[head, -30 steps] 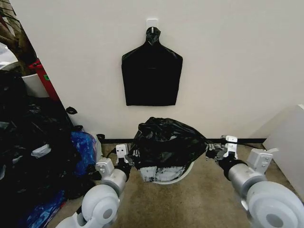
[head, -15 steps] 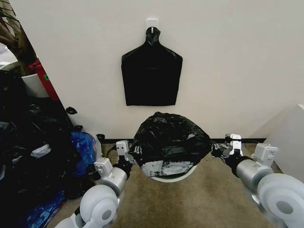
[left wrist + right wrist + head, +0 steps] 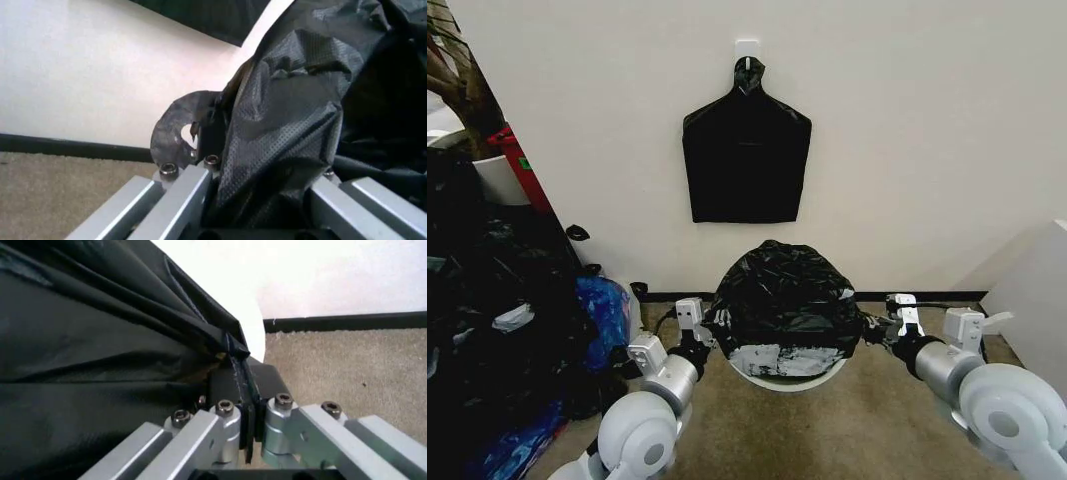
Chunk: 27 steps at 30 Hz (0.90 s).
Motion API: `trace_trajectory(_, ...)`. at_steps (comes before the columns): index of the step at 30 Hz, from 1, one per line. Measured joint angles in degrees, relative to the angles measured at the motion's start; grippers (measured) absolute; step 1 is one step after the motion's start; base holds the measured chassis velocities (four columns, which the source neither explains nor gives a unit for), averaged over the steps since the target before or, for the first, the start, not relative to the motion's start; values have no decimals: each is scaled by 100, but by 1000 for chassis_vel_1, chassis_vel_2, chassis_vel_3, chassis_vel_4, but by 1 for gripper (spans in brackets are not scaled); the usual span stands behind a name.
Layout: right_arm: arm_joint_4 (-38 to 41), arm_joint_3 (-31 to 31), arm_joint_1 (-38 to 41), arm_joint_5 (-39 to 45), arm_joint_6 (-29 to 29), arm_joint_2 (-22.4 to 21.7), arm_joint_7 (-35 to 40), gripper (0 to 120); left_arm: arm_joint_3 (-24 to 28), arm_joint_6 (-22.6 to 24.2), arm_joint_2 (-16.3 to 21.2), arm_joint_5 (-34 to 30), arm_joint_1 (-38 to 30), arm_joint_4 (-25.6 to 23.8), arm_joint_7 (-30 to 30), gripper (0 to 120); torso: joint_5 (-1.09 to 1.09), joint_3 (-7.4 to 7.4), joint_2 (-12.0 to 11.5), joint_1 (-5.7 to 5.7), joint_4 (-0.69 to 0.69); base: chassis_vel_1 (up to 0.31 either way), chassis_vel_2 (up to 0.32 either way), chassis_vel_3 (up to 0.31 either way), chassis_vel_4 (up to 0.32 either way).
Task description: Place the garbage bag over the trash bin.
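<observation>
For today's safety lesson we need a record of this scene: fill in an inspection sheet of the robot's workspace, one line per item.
Surface: beige carpet floor.
Job's things: crinkled glossy black plastic garbage bag draped over the round white plastic trash bin, whose base shows below.
Clutter: heap of black and blue bags on the robot's left.
Grippers: left gripper shut on the bag's edge; right gripper likewise.
Cables: black cables by both grippers.
Surroundings: flat black bag pack hanging on the white wall; white furniture on the right.
</observation>
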Motion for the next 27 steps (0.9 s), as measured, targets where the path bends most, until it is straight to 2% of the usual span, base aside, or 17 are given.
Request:
trace_trajectory(2,23,23,-13,-29,0,1,-8,0,0,0,-8,-3,1,22,0,2,0,0,0,0,0,0,0,0,0)
trace_trajectory(5,179,108,-71,-50,0,-8,108,11,-15,1,-15,6,-11,128,-42,2,-1,0,0,0,0,0,0,0,0)
trace_trajectory(7,215,124,-84,-54,2,-15,144,13,-20,2,-18,9,-21,158,-61,2,-1,0,0,0,0,0,0,0,0)
trace_trajectory(11,557,193,-154,4,105,-125,649,33,-42,21,-25,86,-122,453,-189,2,-2,0,0,0,0,0,0,0,0)
trace_trajectory(13,594,203,-156,9,113,-148,699,34,-46,30,-26,93,-130,478,-210,2,-2,0,0,0,0,0,0,0,0)
trace_trajectory(18,808,219,-145,-355,228,-342,756,56,-78,61,-62,179,-98,551,-363,2,0,0,0,0,0,0,0,0,0)
trace_trajectory(23,935,156,-156,-994,489,-489,415,71,-74,133,-43,277,-94,550,-432,2,-1,0,0,0,0,0,0,0,0)
trace_trajectory(26,935,33,-157,-2215,826,-615,-434,86,-39,183,19,494,-131,546,-412,2,-1,0,0,0,0,0,0,0,0)
trace_trajectory(27,935,5,-148,-2522,905,-635,-687,88,-31,198,39,560,-133,541,-401,2,-1,0,0,0,0,0,0,0,0)
